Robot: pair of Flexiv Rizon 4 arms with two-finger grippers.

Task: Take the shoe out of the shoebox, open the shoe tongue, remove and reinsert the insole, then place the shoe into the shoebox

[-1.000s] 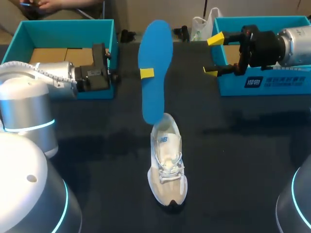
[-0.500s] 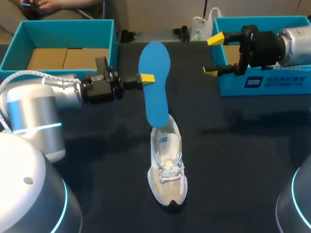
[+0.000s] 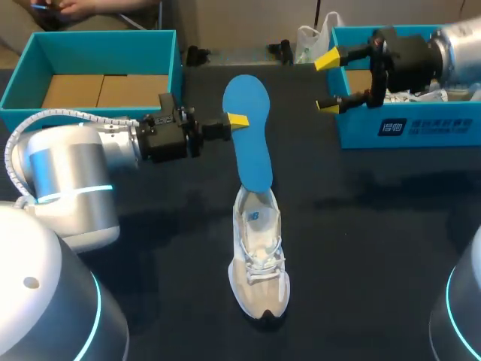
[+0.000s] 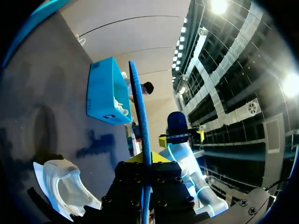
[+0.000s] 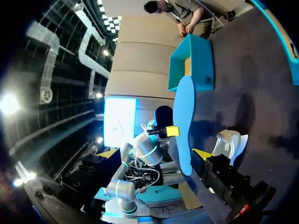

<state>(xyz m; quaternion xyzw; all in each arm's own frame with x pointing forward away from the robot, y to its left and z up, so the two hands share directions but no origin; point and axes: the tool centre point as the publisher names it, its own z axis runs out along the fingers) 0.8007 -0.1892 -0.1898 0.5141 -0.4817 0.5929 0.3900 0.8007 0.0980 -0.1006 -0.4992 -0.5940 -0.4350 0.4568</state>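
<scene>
Insole (image 3: 249, 131) near-upright | low end at shoe (image 3: 259, 259) heel | L claw (image 3: 239, 120) pinching edge

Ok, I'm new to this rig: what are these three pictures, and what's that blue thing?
One picture looks down on the dark table from above and behind a two-armed robot. The two round ones come from cameras on its wrists. The left gripper, yellow-tipped, is shut on a blue insole, whose lower end is at the opening of the white shoe on the table. The right gripper is open beside the right teal shoebox; a second shoebox stands at the left.
</scene>
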